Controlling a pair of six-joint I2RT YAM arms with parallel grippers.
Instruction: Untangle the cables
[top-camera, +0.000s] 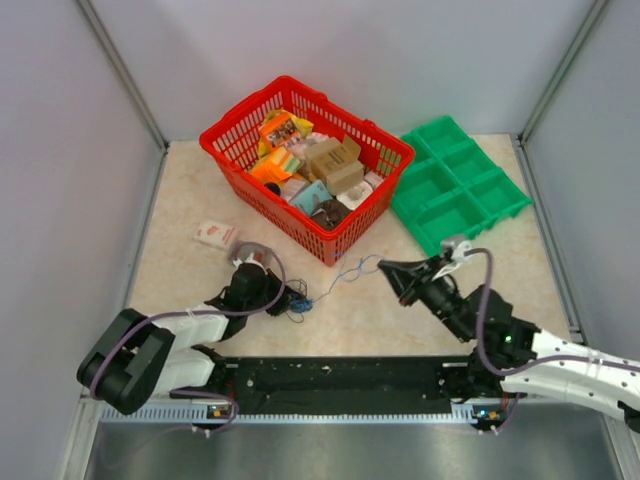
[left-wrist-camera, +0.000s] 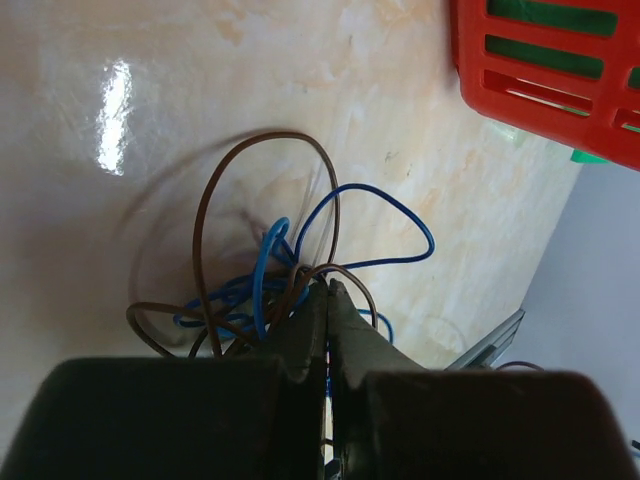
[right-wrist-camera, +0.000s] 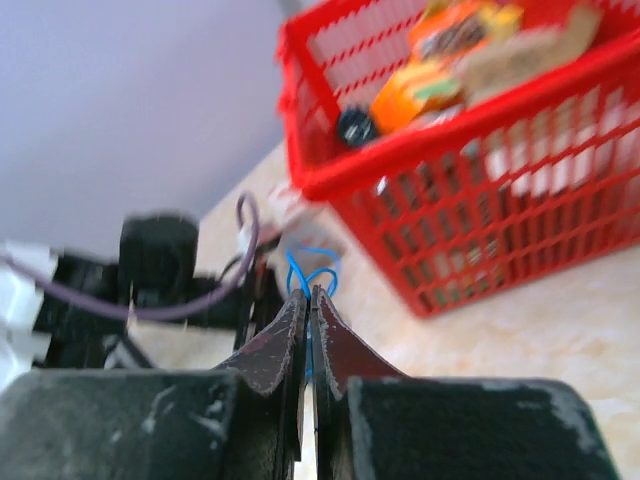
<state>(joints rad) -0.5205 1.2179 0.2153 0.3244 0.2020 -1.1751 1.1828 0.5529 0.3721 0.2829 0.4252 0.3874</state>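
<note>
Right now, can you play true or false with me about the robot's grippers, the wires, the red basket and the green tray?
1. The red plastic basket is empty. False: it is full of boxes and packets.
2. The left gripper is shut on the thin brown and blue cables. True.
3. The green plastic compartment tray sits left of the basket. False: it sits to its right.
4. The right gripper is shut on a blue strand of the cables. True.

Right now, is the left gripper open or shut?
Shut. In the left wrist view the left gripper has its fingers pressed together, pinching the cables at the tips.
</note>
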